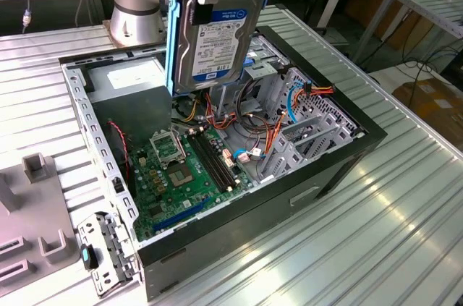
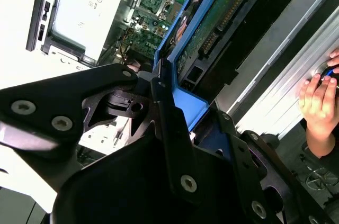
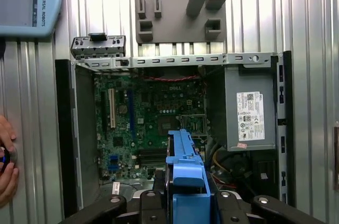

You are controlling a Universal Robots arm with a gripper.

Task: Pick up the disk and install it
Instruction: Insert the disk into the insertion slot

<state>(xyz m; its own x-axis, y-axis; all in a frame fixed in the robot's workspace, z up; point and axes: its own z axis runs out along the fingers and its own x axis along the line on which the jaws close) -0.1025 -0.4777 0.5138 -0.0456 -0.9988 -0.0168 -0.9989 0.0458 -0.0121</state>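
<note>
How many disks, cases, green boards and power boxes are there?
disk: 1
case: 1
green board: 1
power box: 1
Total: 4

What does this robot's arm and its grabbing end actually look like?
The arm is a thick, smooth silver-grey cylinder with a blue band. The gripper is black, built of flat angular linked plates dotted with round silver screws.
</note>
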